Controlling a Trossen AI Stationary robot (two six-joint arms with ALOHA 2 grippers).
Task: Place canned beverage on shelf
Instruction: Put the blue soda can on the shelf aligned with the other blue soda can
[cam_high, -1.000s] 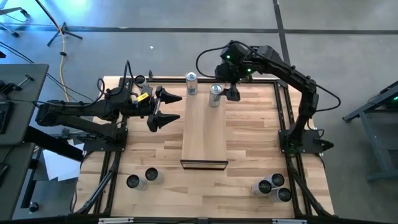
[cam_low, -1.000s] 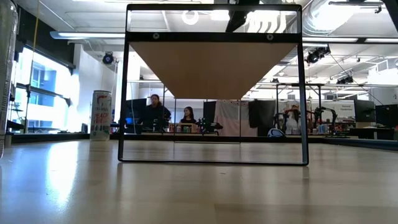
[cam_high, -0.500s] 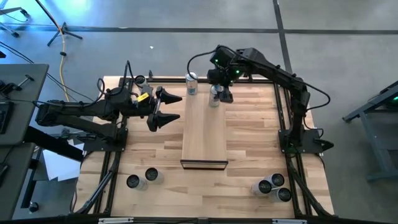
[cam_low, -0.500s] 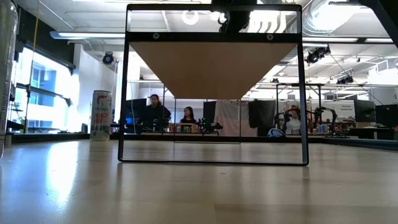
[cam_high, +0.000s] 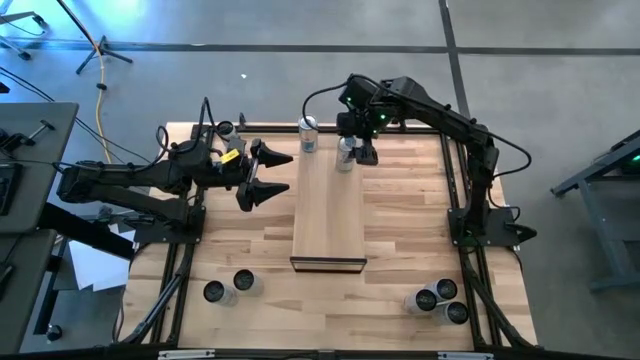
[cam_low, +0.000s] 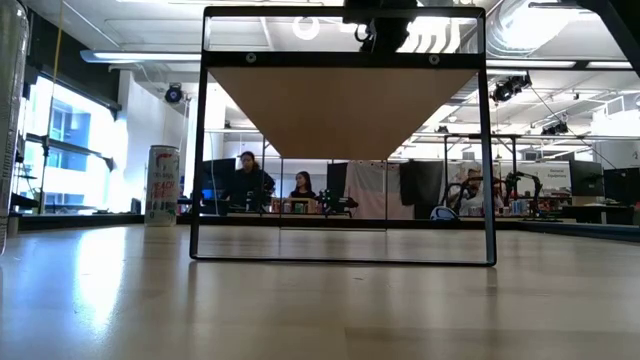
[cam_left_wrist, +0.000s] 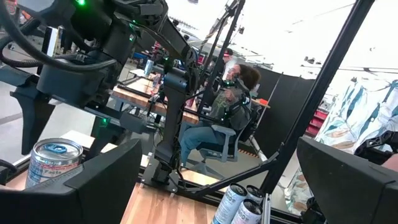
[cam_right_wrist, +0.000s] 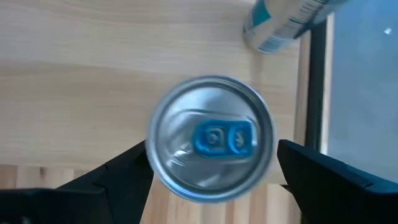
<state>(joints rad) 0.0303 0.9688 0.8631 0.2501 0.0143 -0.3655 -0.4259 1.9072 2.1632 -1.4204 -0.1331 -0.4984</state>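
The shelf (cam_high: 328, 205), a long light-wood platform, runs down the table's middle. Two cans stand on its far end: a silver can with a blue tab (cam_right_wrist: 211, 146), also seen in the high view (cam_high: 346, 153), and a second can (cam_high: 308, 133) to its left. My right gripper (cam_high: 357, 150) hangs over the blue-tab can, pointing steeply down and open. One finger (cam_right_wrist: 106, 180) stands on each side of the can's top, and no touch shows. My left gripper (cam_high: 270, 172) waits open, left of the shelf.
Loose cans stand near left (cam_high: 228, 286), near right (cam_high: 438, 298) and at the far left corner (cam_high: 225, 130). A black frame (cam_low: 200, 140) carries the shelf above the tabletop. People sit in the room beyond the table (cam_left_wrist: 230, 106).
My right gripper has gone down over the blue-tab can. Its fingers stay open. The cans have not moved.
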